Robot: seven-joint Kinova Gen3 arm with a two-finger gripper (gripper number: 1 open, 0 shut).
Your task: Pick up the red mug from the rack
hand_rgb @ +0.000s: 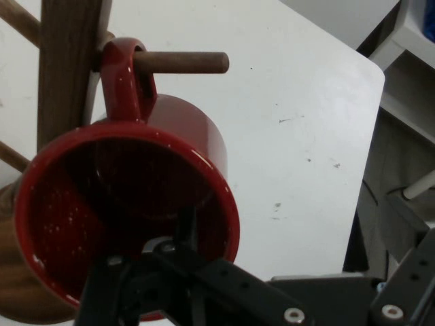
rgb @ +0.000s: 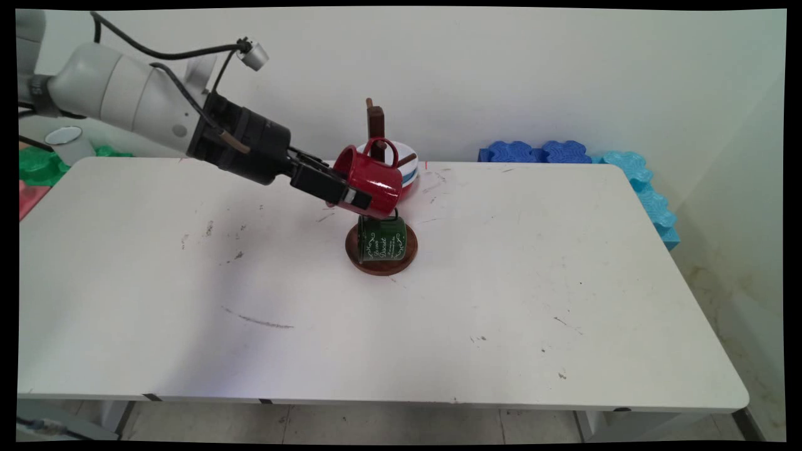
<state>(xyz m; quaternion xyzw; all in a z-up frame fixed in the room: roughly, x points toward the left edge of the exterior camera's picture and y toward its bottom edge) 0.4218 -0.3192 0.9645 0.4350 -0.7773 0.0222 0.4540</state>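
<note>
My gripper [rgb: 354, 199] is shut on the rim of a red enamel mug [rgb: 373, 178], tilted on its side, with one finger inside the mug. In the hand view the red mug [hand_rgb: 156, 156] faces me mouth-on, and its handle [hand_rgb: 126, 78] is looped over a wooden peg [hand_rgb: 183, 62] of the mug stand's post [hand_rgb: 64, 68]. The wooden stand [rgb: 375, 122] rises from a round base [rgb: 381, 268] at the table's middle. A dark green mug [rgb: 381, 240] with white lettering hangs low on the stand, just under the red one. A white bowl with a blue stripe [rgb: 408, 161] shows behind.
Dark blue foam pieces [rgb: 532, 152] and light blue ones [rgb: 648, 194] lie along the table's far right edge. At the far left are green foam [rgb: 37, 164] and a white cup [rgb: 69, 143]. The white table [rgb: 438, 326] carries scuff marks.
</note>
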